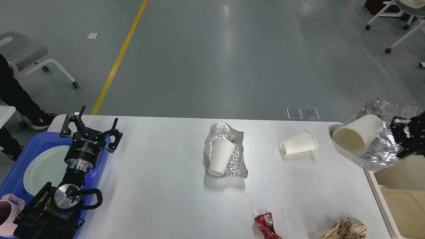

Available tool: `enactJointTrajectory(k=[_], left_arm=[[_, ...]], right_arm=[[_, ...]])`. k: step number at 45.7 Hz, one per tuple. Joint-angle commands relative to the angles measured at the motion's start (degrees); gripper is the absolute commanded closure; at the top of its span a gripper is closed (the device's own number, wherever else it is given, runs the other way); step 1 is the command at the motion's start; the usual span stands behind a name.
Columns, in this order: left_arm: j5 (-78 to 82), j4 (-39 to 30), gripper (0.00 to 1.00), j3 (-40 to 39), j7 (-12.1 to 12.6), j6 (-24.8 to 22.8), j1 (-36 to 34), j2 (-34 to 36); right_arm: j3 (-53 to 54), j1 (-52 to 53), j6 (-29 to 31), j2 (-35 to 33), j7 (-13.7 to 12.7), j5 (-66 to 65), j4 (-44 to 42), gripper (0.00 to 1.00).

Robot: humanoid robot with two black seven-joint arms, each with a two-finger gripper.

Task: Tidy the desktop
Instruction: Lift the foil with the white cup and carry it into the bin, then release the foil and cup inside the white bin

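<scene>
1. Foil (382, 156) crumpled around a paper cup (358, 134) hangs from my right gripper (410, 141), lifted off the desktop (166, 172) at its right end, over the cream bin (403, 172).
2. I'd carry it fully over the bin before letting go, since the loose cup could slide out of the foil and fall short.
3. My right gripper is clamped on the foil's edge.
4. My left gripper (90, 130) sits spread wide above the blue tray (13, 179), touching nothing.
</scene>
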Motion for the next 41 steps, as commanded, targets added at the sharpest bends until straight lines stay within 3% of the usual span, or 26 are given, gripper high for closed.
enactJointTrajectory(k=[1, 5, 16, 22, 28, 34, 41], left_arm=[[0.0, 0.0, 0.01, 0.0, 0.0, 0.0, 0.1, 0.0], [0.0, 0.0, 0.01, 0.0, 0.0, 0.0, 0.1, 0.0], [0.1, 0.0, 0.01, 0.0, 0.0, 0.0, 0.1, 0.0], [0.0, 0.0, 0.01, 0.0, 0.0, 0.0, 0.1, 0.0], [0.1, 0.0, 0.01, 0.0, 0.0, 0.0, 0.1, -0.1], [0.0, 0.0, 0.01, 0.0, 0.0, 0.0, 0.1, -0.1], [0.0, 0.0, 0.01, 0.0, 0.0, 0.0, 0.1, -0.1]], right_arm=[[0.1, -9.5, -2.9, -8.4, -0.1, -1.0, -10.4, 1.00], [3.4, -19.3, -3.7, -11.3, 0.1, -1.0, -20.6, 1.00], [25.4, -53.0, -10.1, -14.0, 0.1, -1.2, -42.7, 1.00], [31.9, -69.1, -12.9, -6.8, 0.1, -1.0, -55.8, 1.00], [37.4, -80.9, -20.2, -1.4, -0.1, -0.6, -65.0, 1.00], [39.3, -88.0, -26.6, 4.1, -0.2, -0.7, -70.3, 1.00], [39.8, -94.6, -27.9, 10.5, -0.5, -0.6, -78.5, 1.00]])
